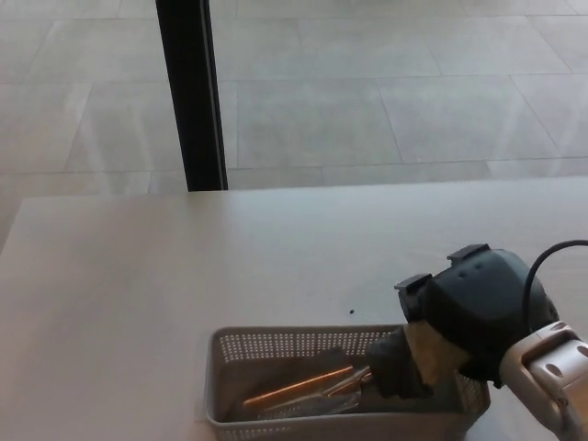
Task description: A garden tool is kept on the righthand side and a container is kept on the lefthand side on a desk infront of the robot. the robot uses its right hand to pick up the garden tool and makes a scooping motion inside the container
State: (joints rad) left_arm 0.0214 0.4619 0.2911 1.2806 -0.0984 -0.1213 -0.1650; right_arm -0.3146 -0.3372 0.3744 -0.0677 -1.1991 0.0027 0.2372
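Now: garden tool (pixel 299 390) lies low inside the grey perforated basket (pixel 276 344), blade toward the basket's left end. Right hand (pixel 441 340) curled tight round its handle at the right end. Basket sits on the white desk (pixel 184 266); black post (pixel 191 92) behind.

White desk (pixel 138 276), grey tiled floor (pixel 367 92), black post (pixel 191 92)

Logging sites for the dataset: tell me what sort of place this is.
Probably an indoor lobby or lab space: a plain white desk, a large-tiled pale floor, and a black post beyond.
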